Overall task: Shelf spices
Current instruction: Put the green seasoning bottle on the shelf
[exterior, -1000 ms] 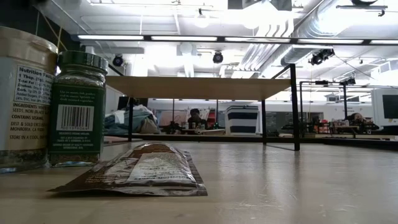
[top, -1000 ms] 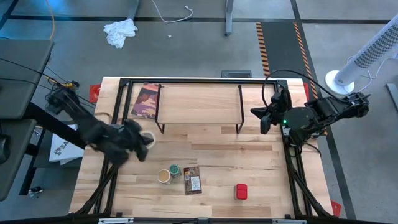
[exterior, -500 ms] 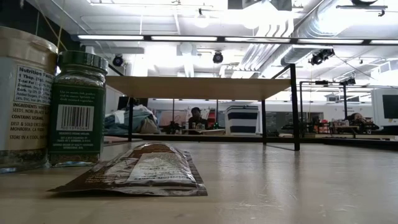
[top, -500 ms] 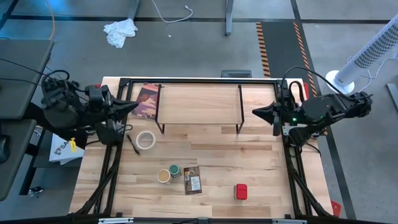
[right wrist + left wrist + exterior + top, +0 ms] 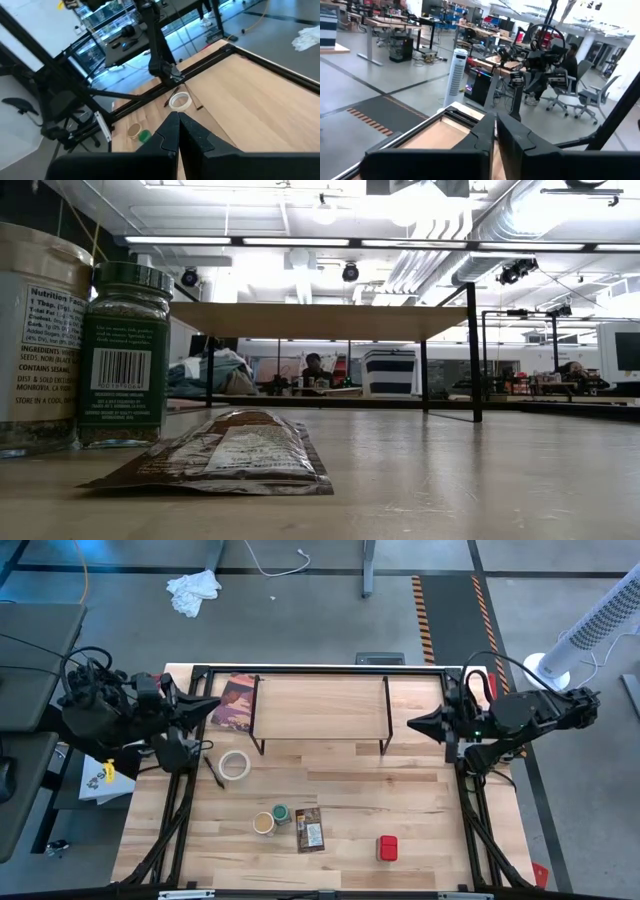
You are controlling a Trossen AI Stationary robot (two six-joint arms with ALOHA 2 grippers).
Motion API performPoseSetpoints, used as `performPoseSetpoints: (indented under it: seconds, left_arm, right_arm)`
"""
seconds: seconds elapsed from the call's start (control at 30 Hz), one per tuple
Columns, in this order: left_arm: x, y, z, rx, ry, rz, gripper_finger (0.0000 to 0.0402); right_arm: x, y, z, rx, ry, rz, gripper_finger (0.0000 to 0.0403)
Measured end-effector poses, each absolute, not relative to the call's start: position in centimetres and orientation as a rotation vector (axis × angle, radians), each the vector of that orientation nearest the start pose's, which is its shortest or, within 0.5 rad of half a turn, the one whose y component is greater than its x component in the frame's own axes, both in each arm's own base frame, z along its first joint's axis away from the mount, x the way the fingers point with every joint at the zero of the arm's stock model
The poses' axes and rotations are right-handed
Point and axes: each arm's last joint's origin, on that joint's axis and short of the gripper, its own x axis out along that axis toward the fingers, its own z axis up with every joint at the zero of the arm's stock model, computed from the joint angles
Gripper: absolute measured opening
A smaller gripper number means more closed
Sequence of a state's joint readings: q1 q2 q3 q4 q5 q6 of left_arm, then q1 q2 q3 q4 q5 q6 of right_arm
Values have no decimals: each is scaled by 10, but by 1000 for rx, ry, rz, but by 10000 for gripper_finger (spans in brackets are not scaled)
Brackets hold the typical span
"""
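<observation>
Left gripper (image 5: 213, 707): pressed together, empty, at the bench's left edge.
Right gripper (image 5: 412, 724): pressed together, empty, at the right edge.
Shelf (image 5: 320, 700): along the back edge, top bare.
Spices (image 5: 300, 827): on the bench near its front edge.

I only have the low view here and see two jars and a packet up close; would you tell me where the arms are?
Observer: Both wait at the table's sides: the left gripper by the left edge, the right gripper by the right edge, jaws shut and empty.
Operator: Thank you. Is anything on the shelf?
Observer: The shelf top is bare; a maroon packet lies beside its left end.
Operator: Any spice I am missing?
Observer: A red tin sits right of the flat packet.
</observation>
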State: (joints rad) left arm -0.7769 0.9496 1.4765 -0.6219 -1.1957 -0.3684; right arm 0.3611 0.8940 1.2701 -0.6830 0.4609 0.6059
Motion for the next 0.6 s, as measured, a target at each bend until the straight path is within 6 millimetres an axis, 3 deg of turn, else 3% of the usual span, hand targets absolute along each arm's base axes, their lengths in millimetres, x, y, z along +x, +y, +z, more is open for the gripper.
performPoseSetpoints:
  seconds: [0.2, 0.4, 0.6]
  left_arm:
    - [123, -82, 492, -301, -63, 393, 91]
    - [145, -100, 487, -399, -35, 221, 187]
    - [165, -122, 475, -435, 38, 76, 233]
  right_arm:
    - [142, 41, 425, 472, 266, -165, 0]
    - [139, 40, 423, 509, 294, -174, 0]
    - [138, 40, 419, 544, 336, -176, 0]
